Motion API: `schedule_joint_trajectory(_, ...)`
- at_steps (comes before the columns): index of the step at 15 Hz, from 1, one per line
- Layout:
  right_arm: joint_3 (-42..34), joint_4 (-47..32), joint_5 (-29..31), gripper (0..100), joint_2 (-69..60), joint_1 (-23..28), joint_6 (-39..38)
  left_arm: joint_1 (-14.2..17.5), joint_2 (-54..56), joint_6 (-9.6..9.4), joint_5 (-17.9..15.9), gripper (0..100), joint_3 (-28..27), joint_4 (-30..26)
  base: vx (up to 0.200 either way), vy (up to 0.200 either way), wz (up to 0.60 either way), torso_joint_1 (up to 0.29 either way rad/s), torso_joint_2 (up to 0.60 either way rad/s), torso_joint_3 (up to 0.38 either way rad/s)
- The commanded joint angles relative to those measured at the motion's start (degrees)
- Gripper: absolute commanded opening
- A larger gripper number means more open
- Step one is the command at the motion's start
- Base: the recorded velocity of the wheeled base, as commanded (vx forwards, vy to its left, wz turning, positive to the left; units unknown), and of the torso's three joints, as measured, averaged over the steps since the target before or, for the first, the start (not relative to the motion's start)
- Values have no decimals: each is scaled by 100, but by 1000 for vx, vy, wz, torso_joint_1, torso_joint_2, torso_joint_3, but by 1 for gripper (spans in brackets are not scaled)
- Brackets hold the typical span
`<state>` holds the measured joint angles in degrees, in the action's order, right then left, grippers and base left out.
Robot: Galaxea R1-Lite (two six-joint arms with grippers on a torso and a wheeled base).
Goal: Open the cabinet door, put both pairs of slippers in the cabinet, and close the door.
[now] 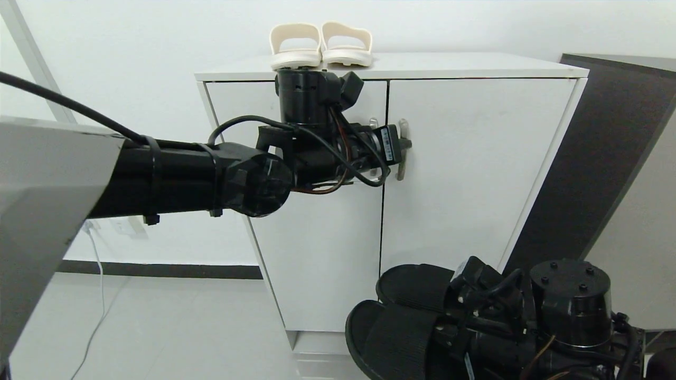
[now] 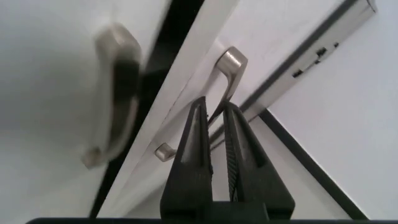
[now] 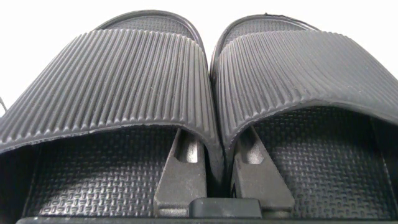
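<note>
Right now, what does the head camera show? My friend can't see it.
The left gripper grips a handle on the white cabinet. White slippers sit on top, and the right gripper holds black slippers low in front.

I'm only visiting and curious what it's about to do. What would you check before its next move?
1. Left gripper shut on door handle: ok.
2. Black slippers held by right gripper: ok.
3. Cabinet door open enough for slippers: not ok.
4. White slippers resting on cabinet top: ok.
5. Black slippers clear of door's swing: cannot tell.
</note>
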<state>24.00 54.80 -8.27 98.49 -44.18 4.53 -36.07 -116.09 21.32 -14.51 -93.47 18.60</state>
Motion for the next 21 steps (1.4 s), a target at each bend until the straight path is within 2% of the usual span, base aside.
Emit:
schedule_joint_trajectory(1, -71, 5, -61, 0, -93, -12, 4, -31, 385, 12, 0, 0, 452, 56, 0, 0, 0, 0, 0, 0)
schedule_joint_trajectory(6, -106, -4, -158, 0, -93, -12, 12, -313, 1089, 12, 9, 0, 1164, 223, 0, 0, 0, 0, 0, 0)
schedule_joint_trajectory(11, -115, -4, -149, 0, -84, -12, 30, -278, 1616, -23, 88, 0, 1691, 223, 0, 0, 0, 0, 0, 0)
schedule_joint_trajectory(15, -124, -4, -158, 0, -84, -21, 127, 109, 1572, 21, 9, 0, 1700, 232, 0, 0, 0, 0, 0, 0)
schedule_joint_trajectory(18, -133, -4, -149, 0, -84, -73, 127, 311, 1282, 48, -263, 0, 1551, 372, 0, 0, 0, 0, 0, 0)
schedule_joint_trajectory(20, -159, -4, -140, 0, -84, -100, 127, 320, 948, 276, -281, 0, 1199, 557, 0, 0, 0, 0, 0, 0)
schedule_joint_trajectory(21, -159, -4, -140, 0, -84, -100, 127, 311, 869, 311, -290, 0, 1102, 557, 0, 0, 0, 0, 0, 0)
